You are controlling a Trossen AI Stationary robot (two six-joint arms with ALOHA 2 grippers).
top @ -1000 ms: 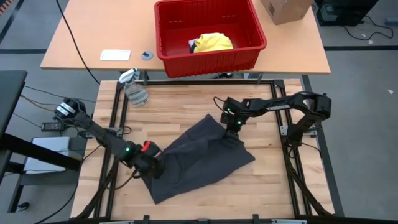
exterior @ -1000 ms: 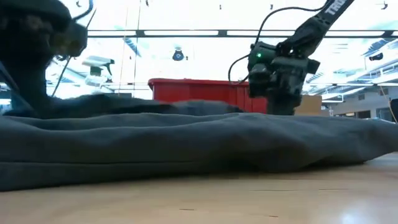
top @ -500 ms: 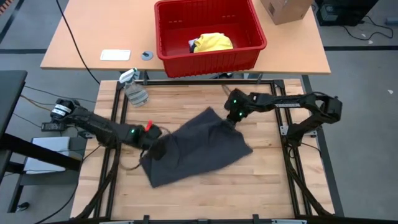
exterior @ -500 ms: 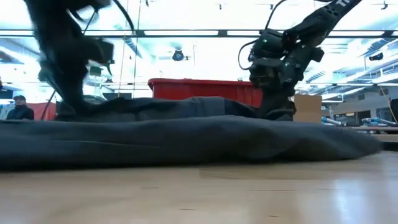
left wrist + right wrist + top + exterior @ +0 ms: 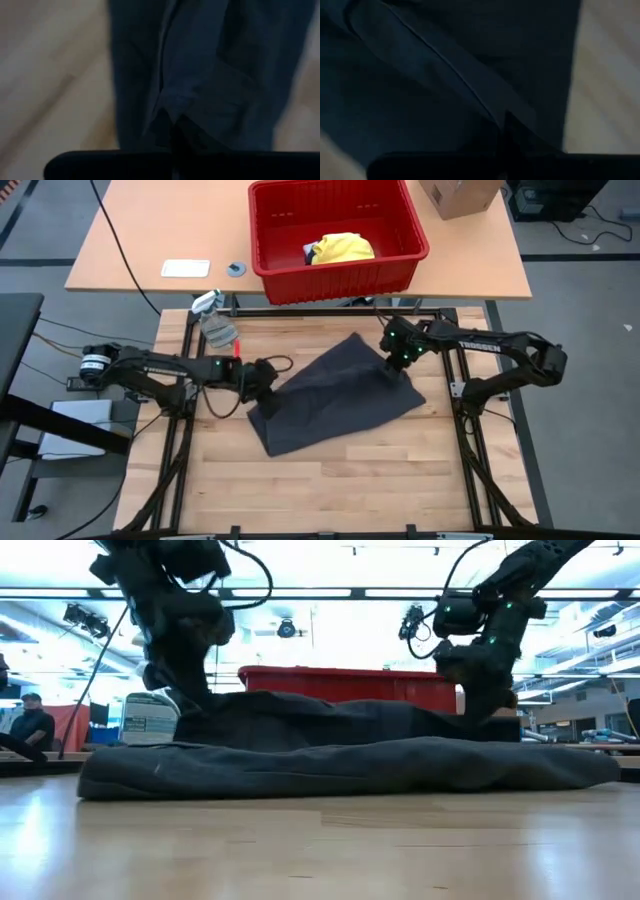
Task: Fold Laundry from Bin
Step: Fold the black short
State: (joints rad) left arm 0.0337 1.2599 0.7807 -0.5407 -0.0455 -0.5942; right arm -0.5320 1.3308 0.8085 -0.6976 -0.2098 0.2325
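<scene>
Both arms have dragged the dark grey garment (image 5: 335, 395) toward the table's (image 5: 330, 480) far edge. Left gripper (image 5: 262, 383) and right gripper (image 5: 398, 362) stay clamped on its corners; keeping the pull even should flatten it.

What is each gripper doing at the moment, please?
Left gripper: shut on the dark grey garment, at its left edge.
Right gripper: shut on the same garment, at its right edge.
</scene>
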